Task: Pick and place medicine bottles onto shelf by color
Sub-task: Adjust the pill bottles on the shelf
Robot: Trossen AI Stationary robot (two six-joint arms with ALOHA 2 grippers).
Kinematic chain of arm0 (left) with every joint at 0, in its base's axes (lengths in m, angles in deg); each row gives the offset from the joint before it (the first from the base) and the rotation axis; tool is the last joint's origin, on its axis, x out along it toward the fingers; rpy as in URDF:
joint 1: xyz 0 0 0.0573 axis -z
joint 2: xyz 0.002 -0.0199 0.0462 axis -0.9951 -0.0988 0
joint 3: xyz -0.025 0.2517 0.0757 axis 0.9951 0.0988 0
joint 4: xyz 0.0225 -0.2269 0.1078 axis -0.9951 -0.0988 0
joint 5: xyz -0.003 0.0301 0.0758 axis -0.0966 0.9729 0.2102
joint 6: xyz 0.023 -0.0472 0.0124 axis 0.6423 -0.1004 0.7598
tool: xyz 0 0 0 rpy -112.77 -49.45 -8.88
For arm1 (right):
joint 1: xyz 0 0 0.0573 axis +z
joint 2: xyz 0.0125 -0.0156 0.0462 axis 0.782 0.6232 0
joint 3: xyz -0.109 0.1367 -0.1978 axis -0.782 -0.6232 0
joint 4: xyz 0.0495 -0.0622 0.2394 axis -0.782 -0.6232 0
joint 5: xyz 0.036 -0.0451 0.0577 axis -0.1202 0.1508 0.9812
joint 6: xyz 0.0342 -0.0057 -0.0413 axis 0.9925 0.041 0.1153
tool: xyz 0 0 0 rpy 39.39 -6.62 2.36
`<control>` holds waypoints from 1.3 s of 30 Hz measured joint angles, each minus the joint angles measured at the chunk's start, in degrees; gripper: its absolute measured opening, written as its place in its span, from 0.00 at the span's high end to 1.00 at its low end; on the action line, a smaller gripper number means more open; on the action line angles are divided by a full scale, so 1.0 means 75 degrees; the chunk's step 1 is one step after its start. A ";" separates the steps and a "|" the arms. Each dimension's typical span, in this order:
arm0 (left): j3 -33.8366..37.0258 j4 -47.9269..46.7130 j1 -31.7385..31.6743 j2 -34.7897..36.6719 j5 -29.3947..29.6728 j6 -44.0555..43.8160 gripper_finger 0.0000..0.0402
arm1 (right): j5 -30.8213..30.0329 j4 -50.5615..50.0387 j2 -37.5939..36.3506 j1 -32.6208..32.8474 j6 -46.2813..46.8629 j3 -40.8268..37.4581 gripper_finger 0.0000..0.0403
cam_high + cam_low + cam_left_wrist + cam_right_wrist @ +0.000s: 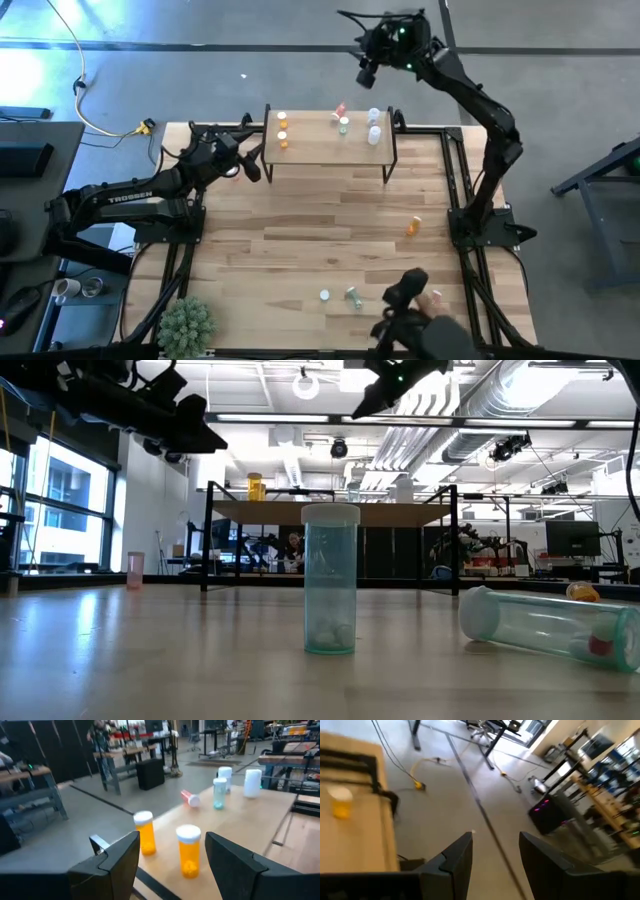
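Note:
The shelf (pixel 325 150) stands at the table's far side. On it stand two orange bottles (pixel 189 851) (pixel 144 832), a green one (pixel 219 793) and two white ones (pixel 375 135); a pink one (pixel 190 798) lies on its side. My left gripper (pixel 173 842) hangs open and level just off the shelf's left end (pixel 252 165), the nearer orange bottle ahead of its fingers. My right gripper (pixel 366 72) is open and empty, high above the floor beyond the shelf's far edge. Loose bottles on the table: orange (pixel 414 226), green (pixel 330 580), another green lying down (pixel 352 295).
A green plant (pixel 185 322) stands at the near left corner. A dark arm reaches in over the near edge, with a pink bottle (pixel 436 296) beside it. Black frame rails (pixel 462 190) run along the table's sides. Bare wood lies between the shelf and the loose bottles.

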 joint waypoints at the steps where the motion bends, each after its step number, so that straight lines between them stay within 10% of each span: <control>1: 0.0000 0.0130 0.0000 0.0000 0.0052 0.0068 0.47 | -0.0005 0.0020 0.0000 -0.0087 -0.0195 0.0003 0.62; 18: -0.0003 0.1014 0.0000 0.0000 -0.0382 -0.3517 0.47 | -0.0324 -0.0568 0.0006 -0.0312 0.0612 0.0829 0.62; 32: -0.0003 0.0963 0.0006 0.0000 -0.1179 -0.2052 0.47 | -0.0048 -0.0364 0.0099 -0.0575 0.1477 0.1199 0.62; 39: -0.0006 0.0963 0.0000 0.0000 0.0056 -0.2403 0.47 | 0.0276 -0.0345 0.0220 -0.0715 0.0707 0.1199 0.62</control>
